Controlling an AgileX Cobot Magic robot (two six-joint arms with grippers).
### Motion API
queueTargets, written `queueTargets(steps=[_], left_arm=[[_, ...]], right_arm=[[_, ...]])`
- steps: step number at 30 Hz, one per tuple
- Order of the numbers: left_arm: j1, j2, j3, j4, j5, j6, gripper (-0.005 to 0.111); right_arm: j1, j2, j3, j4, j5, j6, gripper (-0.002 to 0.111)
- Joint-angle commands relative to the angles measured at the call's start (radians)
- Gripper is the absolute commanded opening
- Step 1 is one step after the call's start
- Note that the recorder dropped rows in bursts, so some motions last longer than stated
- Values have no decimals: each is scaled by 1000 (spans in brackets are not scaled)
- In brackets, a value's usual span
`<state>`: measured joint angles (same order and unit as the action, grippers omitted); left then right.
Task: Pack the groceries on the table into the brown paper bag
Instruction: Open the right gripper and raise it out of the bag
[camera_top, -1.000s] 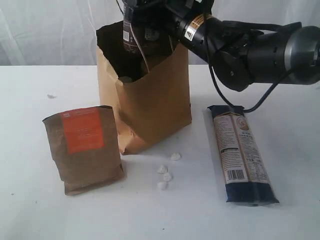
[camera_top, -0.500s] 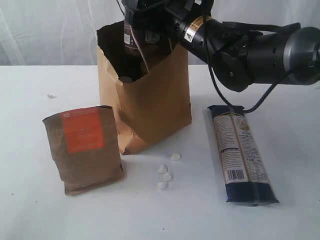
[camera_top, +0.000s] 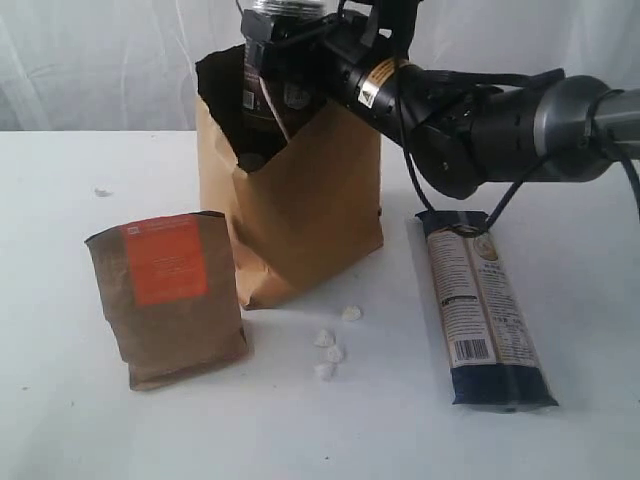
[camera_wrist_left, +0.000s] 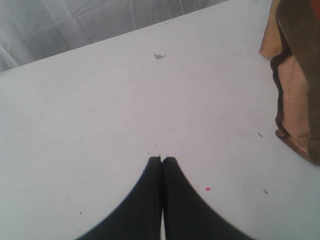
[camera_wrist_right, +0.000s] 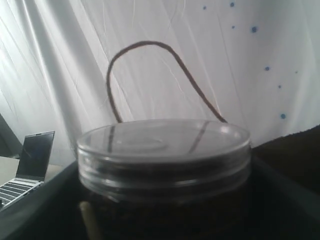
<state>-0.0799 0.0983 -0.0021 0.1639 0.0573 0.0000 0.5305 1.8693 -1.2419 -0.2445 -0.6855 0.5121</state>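
My right gripper (camera_top: 290, 70) is shut on a jar (camera_top: 272, 65) with dark contents and a clear ribbed lid, holding it upright in the open mouth of the brown paper bag (camera_top: 310, 200). In the right wrist view the jar (camera_wrist_right: 165, 155) fills the space between the dark jaws of the right gripper (camera_wrist_right: 165, 200), with the bag's cord handle (camera_wrist_right: 150, 46) arching behind it. A brown pouch with an orange label (camera_top: 170, 295) stands left of the bag. A long dark pasta packet (camera_top: 485, 310) lies to its right. My left gripper (camera_wrist_left: 161, 160) is shut and empty over the bare table (camera_wrist_left: 100, 115), near the pouch (camera_wrist_left: 300, 95).
Small white crumbs (camera_top: 330, 345) lie in front of the bag. A pale rounded top (camera_top: 250, 158) shows inside the bag. White curtains hang behind the table (camera_top: 60, 420), and a laptop (camera_wrist_right: 30, 165) shows at the edge of the right wrist view.
The right arm has brought the jar slightly lower at the bag's mouth. The pouch, pasta packet and bag have not moved.
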Motion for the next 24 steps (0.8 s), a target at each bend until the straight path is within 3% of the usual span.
queueTargets(steps=[1, 7, 11, 24], left_arm=[[-5, -5, 2, 1, -5, 0, 0], [-5, -5, 2, 1, -5, 0, 0], [-5, -5, 2, 1, -5, 0, 0], [-5, -5, 2, 1, -5, 0, 0]], right_arm=[[1, 7, -47, -5, -56, 36, 67], [16, 9, -58, -6, -2, 48, 71], [16, 9, -58, -6, 62, 48, 83], [16, 9, -58, -6, 55, 48, 83]])
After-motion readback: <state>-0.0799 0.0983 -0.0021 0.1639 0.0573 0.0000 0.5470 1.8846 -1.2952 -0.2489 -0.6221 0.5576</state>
